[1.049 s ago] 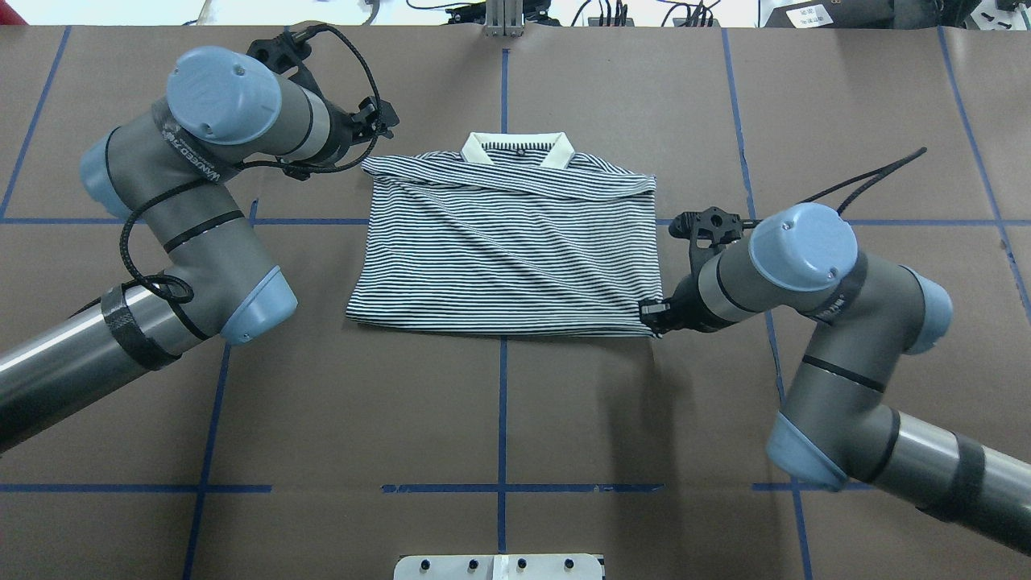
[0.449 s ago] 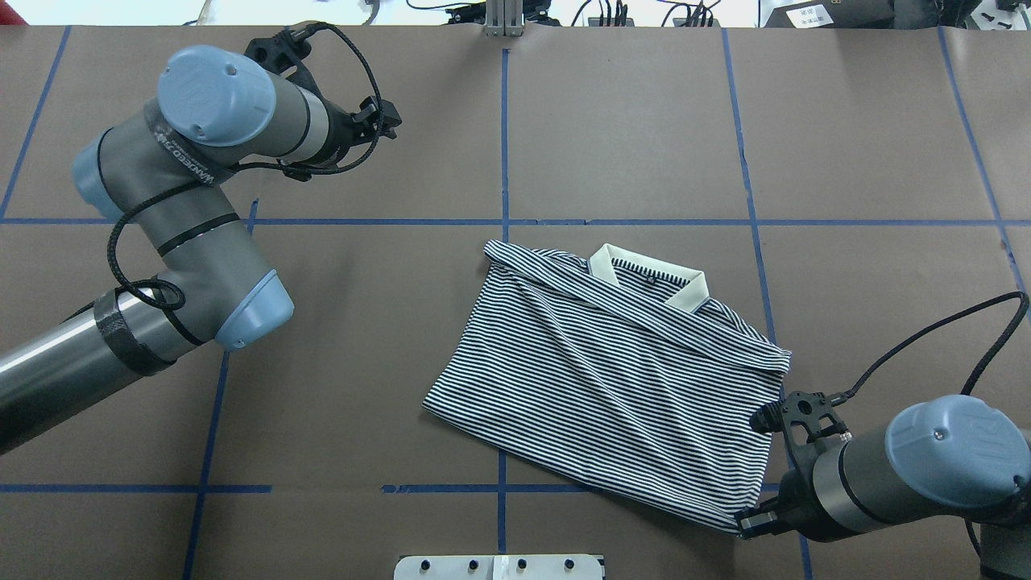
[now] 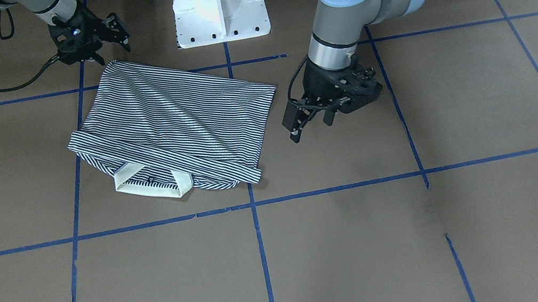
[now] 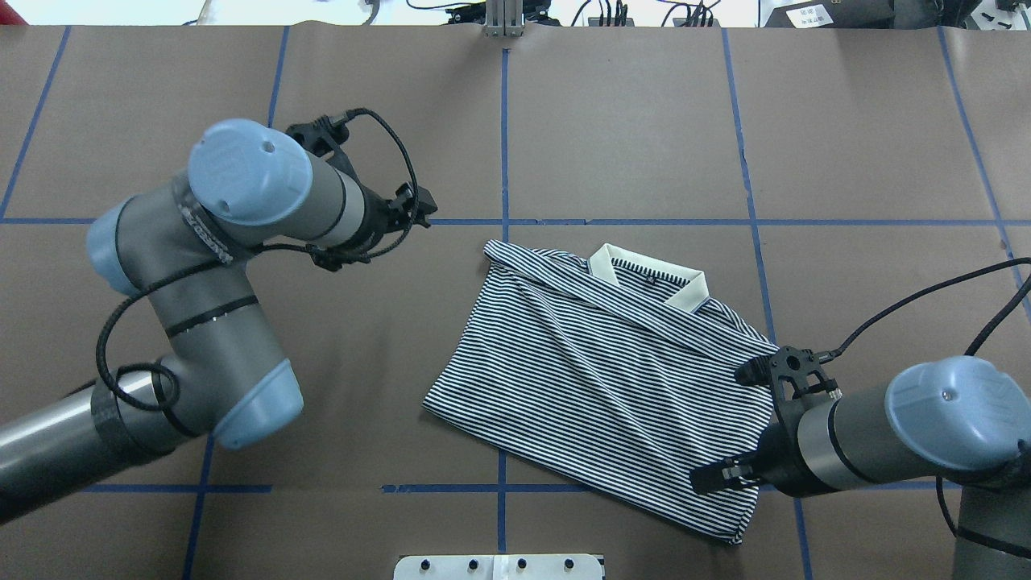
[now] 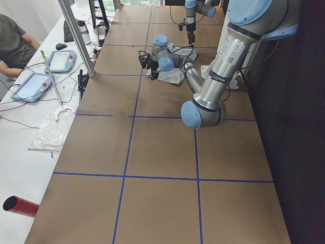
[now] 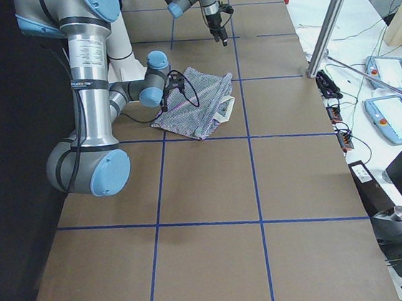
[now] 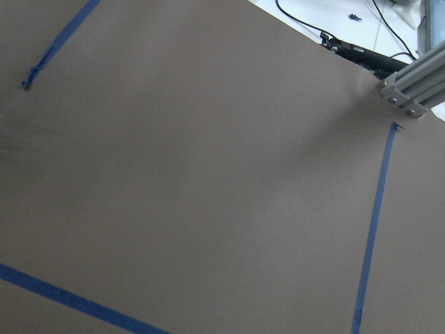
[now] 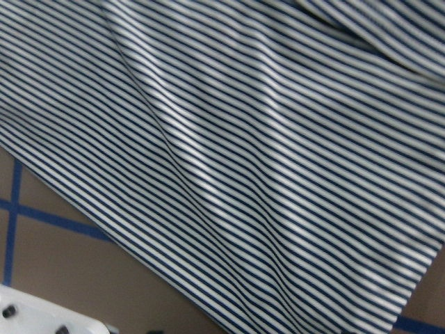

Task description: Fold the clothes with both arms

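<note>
On the left half of the brown table (image 4: 628,121), my left arm (image 4: 217,266) is bent over bare paper. My left gripper (image 3: 310,131) hangs a little above the surface with its fingers apart, and it holds nothing. Its wrist camera sees paper and blue tape, and a metal post and cables beyond the table edge.

Between this gripper and the left edge of the shirt there is a strip of bare table, so the two are apart.

The striped polo shirt (image 4: 604,379) lies folded flat and turned askew. Most of it is to the right of the centre tape line (image 4: 504,121), and only its left edge crosses that line. The white collar (image 4: 648,278) is on the far edge, pointing away from me. The near edge runs slanted toward the right, and its last corner comes close to the front of the table, to the right of the white pedestal base (image 4: 499,566).

My right gripper (image 3: 111,49) is over the right edge of the shirt, near that corner. Its fingers are apart and not clamped on the cloth. Its wrist camera is filled with stripes.

Beyond the collar, the far part of the table is wide bare paper.
</note>
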Controlling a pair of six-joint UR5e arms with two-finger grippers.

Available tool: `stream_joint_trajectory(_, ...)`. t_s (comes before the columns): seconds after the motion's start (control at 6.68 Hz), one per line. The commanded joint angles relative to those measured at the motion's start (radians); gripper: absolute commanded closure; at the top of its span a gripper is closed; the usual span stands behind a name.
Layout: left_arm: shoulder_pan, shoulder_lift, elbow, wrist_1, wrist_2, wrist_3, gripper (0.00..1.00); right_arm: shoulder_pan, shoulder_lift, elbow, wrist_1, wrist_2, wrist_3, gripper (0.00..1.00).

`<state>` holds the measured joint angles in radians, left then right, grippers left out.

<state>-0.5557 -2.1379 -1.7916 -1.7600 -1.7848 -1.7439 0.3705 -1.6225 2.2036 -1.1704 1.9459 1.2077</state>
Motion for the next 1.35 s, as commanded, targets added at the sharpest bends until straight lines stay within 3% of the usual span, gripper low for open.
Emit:
stream_joint_trajectory(0.0,0.232,0.010,-0.029,0.079,0.107,-0.196,0.04,0.097,0.076,-0.005,-0.006,0.005,0.000,0.00)
stream_joint_trajectory(0.45,0.277,0.006,0.034,0.086,0.145,-0.252,0.10,0.104,0.115,-0.035,-0.009,-0.001,0.001,0.00)
stream_joint_trajectory(0.6,0.277,0.003,0.035,0.085,0.145,-0.262,0.22,0.104,0.115,-0.035,-0.009,-0.001,0.001,0.00)
stream_joint_trajectory(0.75,0.277,0.003,0.035,0.085,0.146,-0.285,0.56,0.105,0.113,-0.036,-0.009,-0.001,0.001,0.00)
stream_joint_trajectory(0.9,0.277,0.001,0.031,0.085,0.154,-0.286,1.00,0.105,0.113,-0.039,-0.011,-0.001,0.001,0.00)
stream_joint_trajectory(1.2,0.264,0.003,0.003,0.088,0.154,-0.272,1.00,0.110,0.113,-0.038,-0.012,0.001,0.025,0.00)
